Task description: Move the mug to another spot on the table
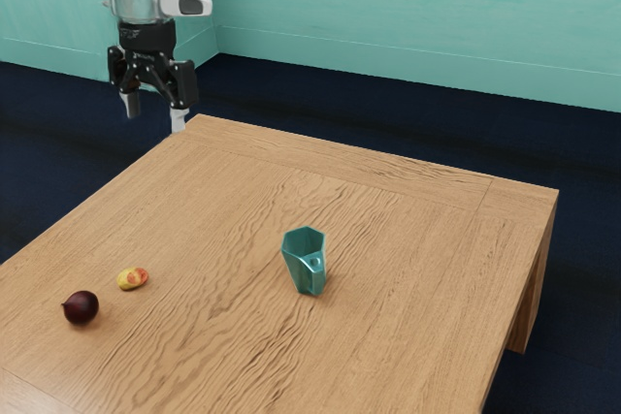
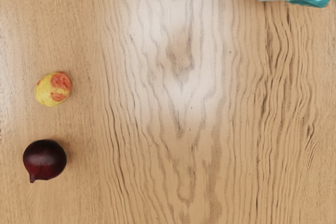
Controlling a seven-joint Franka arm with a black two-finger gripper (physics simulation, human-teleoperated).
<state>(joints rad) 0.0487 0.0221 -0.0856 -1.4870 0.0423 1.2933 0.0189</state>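
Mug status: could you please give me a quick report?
Gripper open, high off the table, near its far corner. Mug upright, mid-table, untouched. Plum and peach well apart; nothing blocking.

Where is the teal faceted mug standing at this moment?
The teal faceted mug stands upright near the middle of the wooden table, toward the exterior view's right from the small yellow-red fruit and the dark red fruit.

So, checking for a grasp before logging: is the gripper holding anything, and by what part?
Nothing: the gripper hangs open in the air, apart from the mug.
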